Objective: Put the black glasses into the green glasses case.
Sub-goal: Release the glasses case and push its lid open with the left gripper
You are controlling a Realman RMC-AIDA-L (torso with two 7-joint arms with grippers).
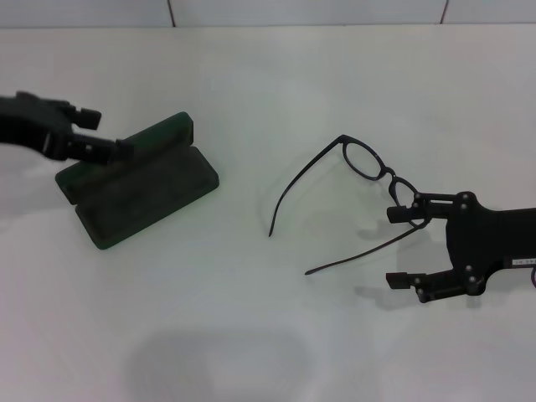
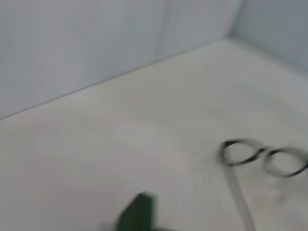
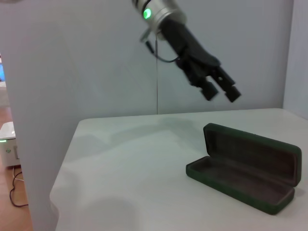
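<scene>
Dark green felt-lined case, lid flipped up, sitting toward the left edge of the white bench (image 1: 335, 75). That's the green glasses case (image 1: 142, 188), ready to be loaded. The black glasses (image 1: 368, 163) are lying on the bench right of the middle, temples unfolded and pointing toward the near edge, well apart from the case.

The right gripper (image 1: 402, 247) comes in from the right edge with its fingers spread wide, one finger right at the lens end of the frame and the near temple running between them. Can't tell if it's touching yet. The left gripper (image 1: 105, 142) hangs over the case's lid; fingers are wide open with nothing in them.

My take on doing this step well: close on the frame front or the hinge, not out on the thin temple, which would flex and twist in the grip. Go gently and keep the frame level on the lift so the temples don't snag on the case rim later.

The right wrist view is the handy one: it shows the case interior side-on, open and with nothing in it (image 3: 245, 166), with the left gripper (image 3: 219, 89) clearly above the lid, not touching. The head view doesn't make that gap clear. The left wrist view only catches the lenses (image 2: 262, 156) and a green corner of the case (image 2: 137, 211).
</scene>
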